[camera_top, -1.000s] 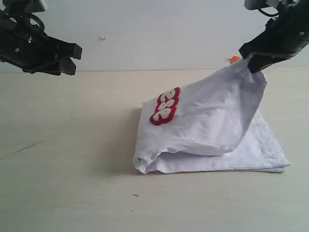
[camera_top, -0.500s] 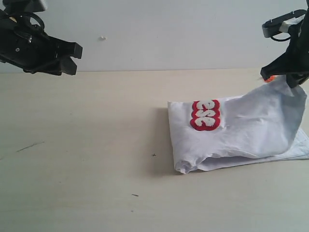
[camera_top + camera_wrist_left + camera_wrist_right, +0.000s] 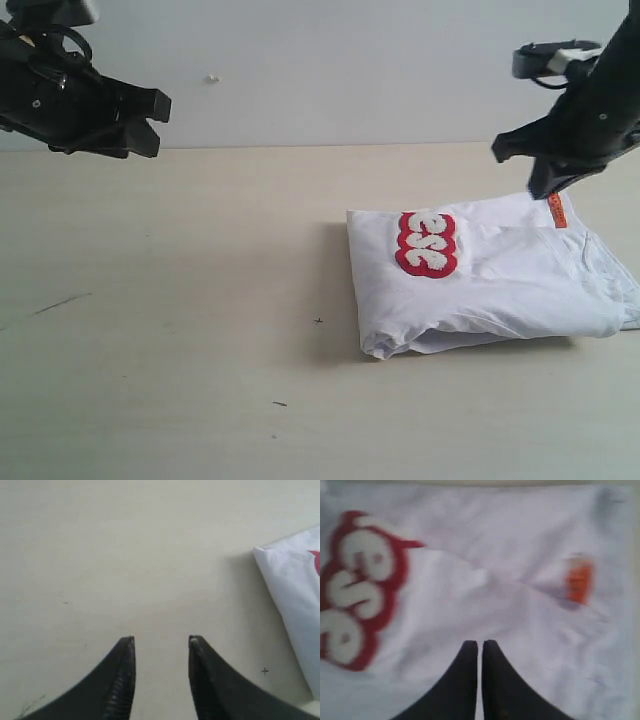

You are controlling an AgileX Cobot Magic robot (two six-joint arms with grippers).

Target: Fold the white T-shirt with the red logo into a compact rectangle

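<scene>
Exterior: the white T-shirt [image 3: 500,285] lies folded on the desk [image 3: 180,300], right of centre. Its long axis runs side to side, its right end cut off by the frame. Only three letters of the red logo [image 3: 427,243] show. My left tool [image 3: 157,122] hangs high at left, and my right tool [image 3: 543,188] is just beside the orange tag [image 3: 557,210].

Left wrist: fingers parted, gripping nothing, with a shirt corner [image 3: 295,595] nearby.

Right wrist, blurred: fingers pressed together over the cloth, nothing visibly pinched.

Even light; right wrist view blurs white T-shirt [image 3: 470,595].
</scene>
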